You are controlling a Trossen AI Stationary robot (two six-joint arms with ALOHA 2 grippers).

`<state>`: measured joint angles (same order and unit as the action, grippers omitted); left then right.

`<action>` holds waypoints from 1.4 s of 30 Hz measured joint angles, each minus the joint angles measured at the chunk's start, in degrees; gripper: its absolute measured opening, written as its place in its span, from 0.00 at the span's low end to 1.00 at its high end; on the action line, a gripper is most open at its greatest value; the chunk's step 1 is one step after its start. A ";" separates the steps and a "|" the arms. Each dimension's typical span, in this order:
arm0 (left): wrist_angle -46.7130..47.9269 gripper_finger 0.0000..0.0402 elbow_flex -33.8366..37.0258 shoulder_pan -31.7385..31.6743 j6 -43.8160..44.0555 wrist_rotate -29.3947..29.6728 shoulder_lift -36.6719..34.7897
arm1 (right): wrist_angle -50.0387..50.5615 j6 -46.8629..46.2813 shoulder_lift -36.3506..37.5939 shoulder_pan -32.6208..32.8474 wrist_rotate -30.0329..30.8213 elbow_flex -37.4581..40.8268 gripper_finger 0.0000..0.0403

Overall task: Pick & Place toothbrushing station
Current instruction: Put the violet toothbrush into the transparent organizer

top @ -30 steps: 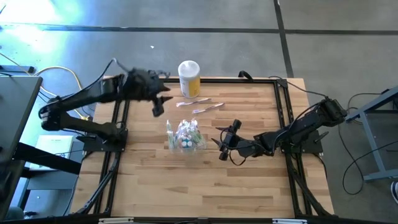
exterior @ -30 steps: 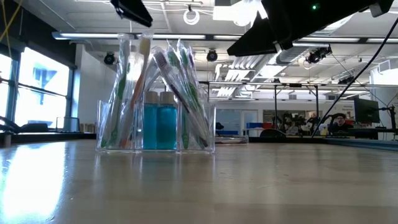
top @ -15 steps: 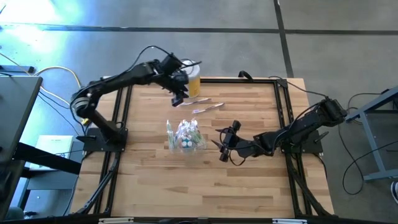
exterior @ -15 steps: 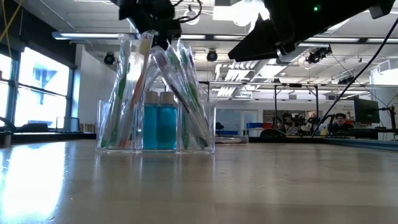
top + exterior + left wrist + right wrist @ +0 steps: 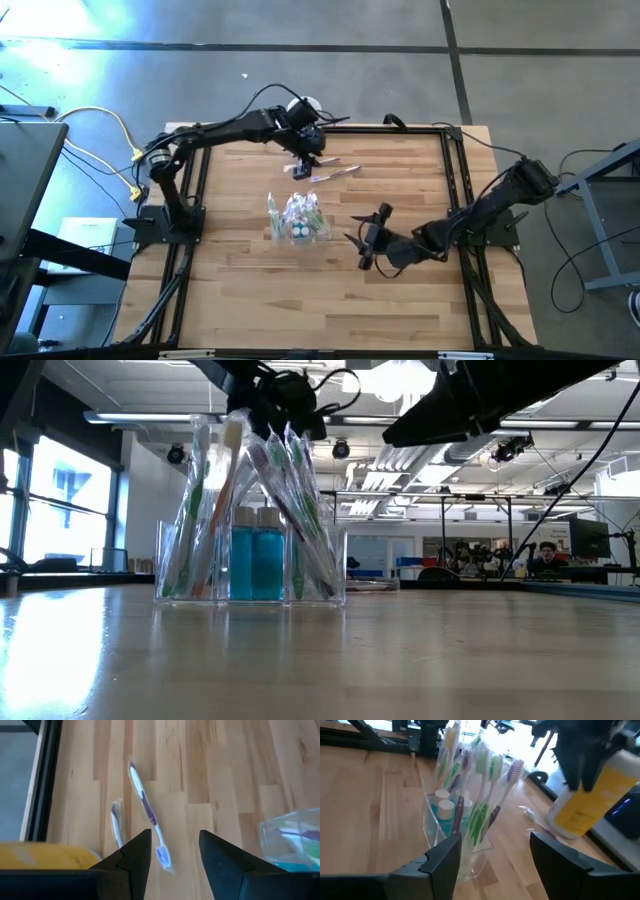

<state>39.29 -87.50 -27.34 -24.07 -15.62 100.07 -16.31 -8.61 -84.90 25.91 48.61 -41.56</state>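
Note:
The toothbrushing station (image 5: 297,218) is a clear container of wrapped toothbrushes and two blue bottles, standing on its base at mid-table; it also shows in the low view (image 5: 250,540) and the right wrist view (image 5: 465,810). My left gripper (image 5: 306,165) hangs open over two loose wrapped toothbrushes (image 5: 147,815) lying flat near the far edge, touching neither. My right gripper (image 5: 357,240) stands open just right of the station, apart from it, its fingers (image 5: 440,865) facing it.
A yellow jar with a white lid (image 5: 590,800) stands at the far edge behind my left arm, close to the loose toothbrushes (image 5: 338,171). Black frame rails (image 5: 455,170) run along the table's sides. Bare wood (image 5: 320,310) lies toward the near edge.
My left gripper has swung from the table's far left corner toward the right and down, tipping further downward, and now hangs over the loose toothbrushes by the yellow jar. My right gripper has shifted slightly toward the near edge. The station has kept still.

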 joint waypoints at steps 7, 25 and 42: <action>-4.41 0.40 0.06 -0.03 -0.76 2.50 4.71 | -0.07 2.68 0.64 4.05 6.24 -0.01 0.57; -4.88 0.40 0.09 -0.01 0.77 6.33 8.00 | 0.21 2.41 0.61 5.30 6.78 -0.02 0.57; 0.35 0.40 0.09 4.10 1.62 6.14 8.00 | 0.21 2.37 0.61 6.00 6.94 -0.02 0.57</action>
<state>39.64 -87.42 -23.24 -22.46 -9.47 108.07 -16.10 -6.24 -84.29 31.90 55.55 -41.58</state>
